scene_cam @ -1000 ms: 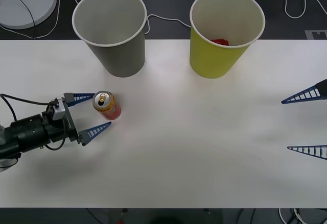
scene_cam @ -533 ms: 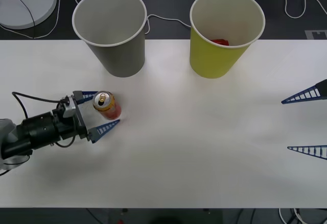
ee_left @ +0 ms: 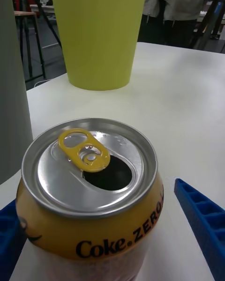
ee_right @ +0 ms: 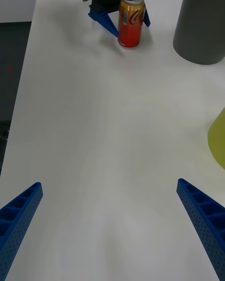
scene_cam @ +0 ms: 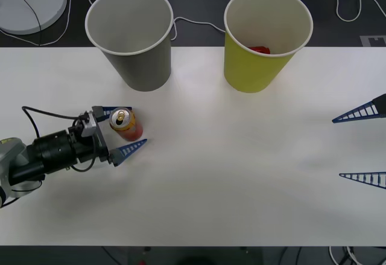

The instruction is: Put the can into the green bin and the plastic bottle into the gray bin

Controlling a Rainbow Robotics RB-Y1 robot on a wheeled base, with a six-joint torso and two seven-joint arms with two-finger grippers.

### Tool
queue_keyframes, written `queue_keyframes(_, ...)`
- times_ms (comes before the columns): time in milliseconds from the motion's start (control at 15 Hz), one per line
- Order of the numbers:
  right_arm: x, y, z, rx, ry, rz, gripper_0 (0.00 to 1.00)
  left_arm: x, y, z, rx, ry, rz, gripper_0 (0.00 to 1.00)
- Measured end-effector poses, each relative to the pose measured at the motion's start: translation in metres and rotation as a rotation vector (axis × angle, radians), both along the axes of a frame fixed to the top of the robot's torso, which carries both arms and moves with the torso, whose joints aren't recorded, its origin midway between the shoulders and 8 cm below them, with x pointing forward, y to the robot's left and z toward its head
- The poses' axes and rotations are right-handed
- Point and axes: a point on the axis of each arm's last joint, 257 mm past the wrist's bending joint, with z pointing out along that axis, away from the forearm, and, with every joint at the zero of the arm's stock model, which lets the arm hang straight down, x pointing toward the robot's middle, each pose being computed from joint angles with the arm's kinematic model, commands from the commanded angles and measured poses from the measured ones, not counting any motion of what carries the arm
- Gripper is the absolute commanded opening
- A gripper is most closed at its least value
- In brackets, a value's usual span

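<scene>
The yellow-green paper-cup-shaped bin [scene_cam: 266, 43] held something red, perhaps a can. The left gripper [scene_cam: 122, 130] had its jaws spread around the upright red-orange drink can [scene_cam: 125, 125]; the right gripper [scene_cam: 360, 146] stayed wide apart.

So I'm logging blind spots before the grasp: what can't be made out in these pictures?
- Green bin, front view: its wall hides most of a red thing inside; what it is can't be told.
- Gray bin: the front view doesn't reach its bottom.
- Can: whether the left gripper's open fingers touch it is unclear.
- Right gripper, front view: cut off by the frame edge, fingers open.
</scene>
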Motion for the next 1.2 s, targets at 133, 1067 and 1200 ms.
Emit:
queue_keyframes(133,0.000,0.000,0.000,0.000,0.000,0.000,1.00,0.001,-0.002,0.001,-0.001,-0.002,-0.002,0.00)
queue_keyframes(1067,0.000,0.000,0.000,0.000,0.000,0.000,1.00,-0.006,0.016,0.010,0.060,-0.019,-0.052,0.00)
queue_keyframes(1200,0.000,0.000,0.000,0.000,0.000,0.000,1.00,-0.011,0.027,0.020,0.082,0.010,-0.084,0.00)
